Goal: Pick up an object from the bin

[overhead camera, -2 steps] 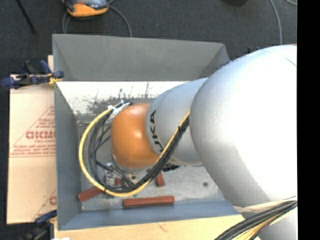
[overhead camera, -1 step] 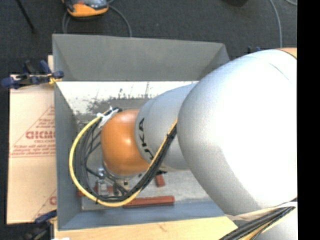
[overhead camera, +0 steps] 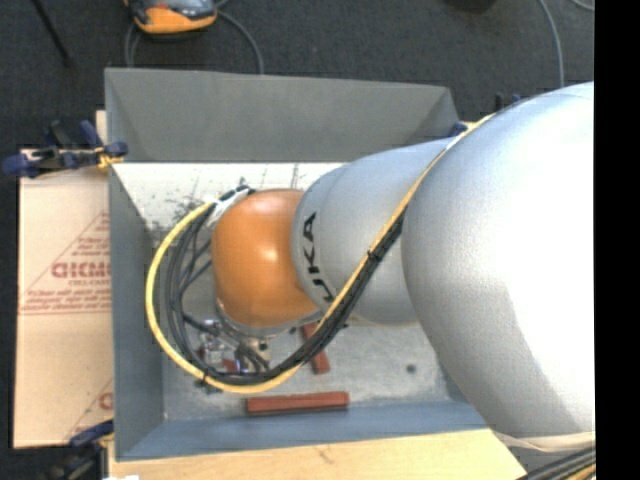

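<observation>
The bin [overhead camera: 135, 298] is entered from the right by the arm [overhead camera: 480, 248], by which most of the floor's right and middle is covered. The wrist is capped by an orange cover [overhead camera: 255, 263], and a loop of cables [overhead camera: 150, 283] (one yellow, the rest dark) is swung out from it toward the left wall, reaching over the foot of that wall.

The gripper [overhead camera: 225, 356] is seen below the orange cover, low in the left front part of the bin and near the floor. It is largely hidden by the cover and cables, so whether it is apart, together or clamped on anything cannot be told.

A long red-brown bar [overhead camera: 297, 402] is laid flat along the front wall, just beside that wall's foot and parallel to it; it is set a little in front and to the right of the gripper, clear of the cable loop. A short red-brown piece [overhead camera: 319, 362] is partly tucked under the cables and the arm, just behind the bar. A strip of open floor is left at the front right, where a dark speck [overhead camera: 410, 370] is seen. The back left corner is also left uncovered.
</observation>
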`<control>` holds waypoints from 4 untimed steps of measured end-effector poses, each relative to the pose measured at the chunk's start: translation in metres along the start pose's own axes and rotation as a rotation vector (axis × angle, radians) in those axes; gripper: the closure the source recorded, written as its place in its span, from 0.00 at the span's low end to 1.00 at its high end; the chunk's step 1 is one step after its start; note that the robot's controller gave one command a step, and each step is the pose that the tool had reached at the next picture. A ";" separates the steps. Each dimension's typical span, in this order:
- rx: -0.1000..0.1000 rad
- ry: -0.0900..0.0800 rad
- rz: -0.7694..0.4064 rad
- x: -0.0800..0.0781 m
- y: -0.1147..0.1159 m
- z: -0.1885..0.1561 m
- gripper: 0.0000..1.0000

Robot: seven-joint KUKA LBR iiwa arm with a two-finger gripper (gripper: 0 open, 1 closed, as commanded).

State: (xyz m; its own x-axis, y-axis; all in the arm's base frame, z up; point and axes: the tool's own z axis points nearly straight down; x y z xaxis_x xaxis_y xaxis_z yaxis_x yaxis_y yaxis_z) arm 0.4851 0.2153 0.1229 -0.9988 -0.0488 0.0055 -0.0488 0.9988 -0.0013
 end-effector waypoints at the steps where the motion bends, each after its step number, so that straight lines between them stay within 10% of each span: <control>1: -0.006 -0.015 0.003 -0.005 0.007 -0.011 1.00; 2: 0.000 0.002 -0.003 -0.006 0.005 -0.045 1.00; 3: 0.000 -0.004 0.038 -0.017 -0.054 0.009 0.00; 4: -0.001 -0.008 0.037 -0.018 -0.053 0.006 0.00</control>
State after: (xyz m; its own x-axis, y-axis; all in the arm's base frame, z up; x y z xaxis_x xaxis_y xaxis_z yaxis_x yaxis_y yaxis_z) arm 0.5054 0.1633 0.1167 -0.9999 -0.0116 -0.0025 -0.0116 0.9999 -0.0001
